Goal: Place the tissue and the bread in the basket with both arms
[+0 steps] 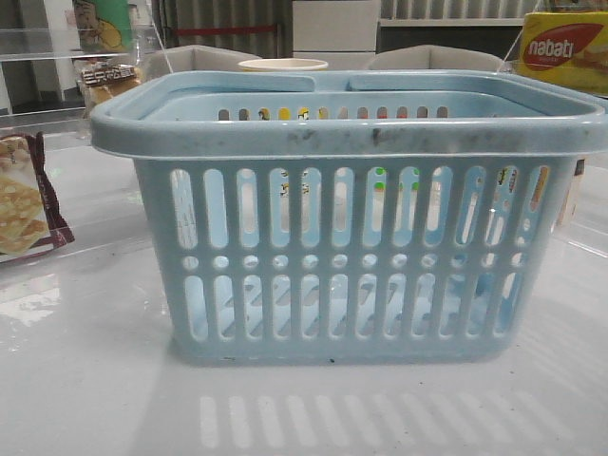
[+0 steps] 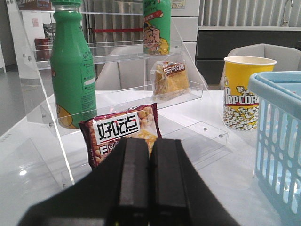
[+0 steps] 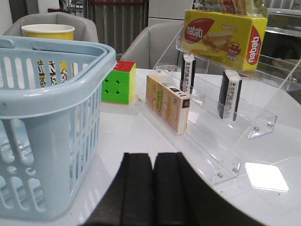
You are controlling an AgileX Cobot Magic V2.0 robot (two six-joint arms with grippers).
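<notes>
Light-blue basket (image 1: 351, 237) is centred on the bench (image 1: 85, 380) between both arms. Both fingers (image 2: 134, 179) (image 3: 138, 188) are pressed together, empty; bread (image 2: 170, 77) and tissue (image 3: 229, 94) are shelved.

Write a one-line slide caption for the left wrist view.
Closed left gripper faces a clear shelf holding the bread beside a green bottle, with the blue basket alongside.

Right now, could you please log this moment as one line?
left gripper shut, empty | right gripper shut, empty | bread on shelf | basket centre
</notes>
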